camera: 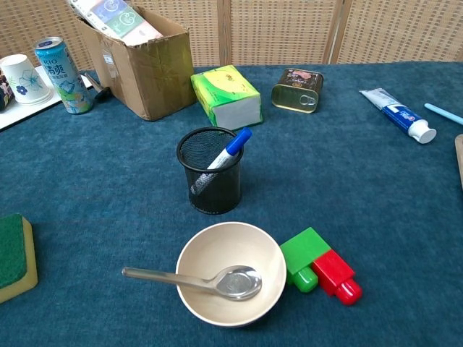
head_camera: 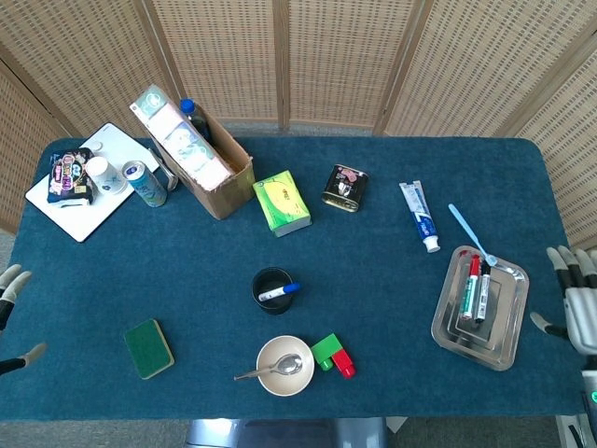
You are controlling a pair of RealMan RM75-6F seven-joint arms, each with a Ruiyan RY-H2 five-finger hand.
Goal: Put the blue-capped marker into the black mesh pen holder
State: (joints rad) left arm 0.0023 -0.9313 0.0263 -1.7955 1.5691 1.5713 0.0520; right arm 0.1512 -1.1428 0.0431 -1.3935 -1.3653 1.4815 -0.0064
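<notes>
The blue-capped marker (head_camera: 281,292) (camera: 228,150) stands tilted inside the black mesh pen holder (head_camera: 271,289) (camera: 210,173), its cap poking over the rim. My right hand (head_camera: 578,299) hangs at the far right edge of the head view, past the table's end, fingers spread and holding nothing. My left hand (head_camera: 9,313) shows only partly at the far left edge, fingers apart and empty. Neither hand appears in the chest view.
A steel tray (head_camera: 504,341) with red and black markers lies at the right. A bowl with a spoon (camera: 228,282) and green and red blocks (camera: 319,269) sit in front of the holder. A tissue box (camera: 225,95), tin (camera: 296,90), toothpaste (camera: 398,114), cardboard box (camera: 137,54) and sponge (head_camera: 149,348) lie around.
</notes>
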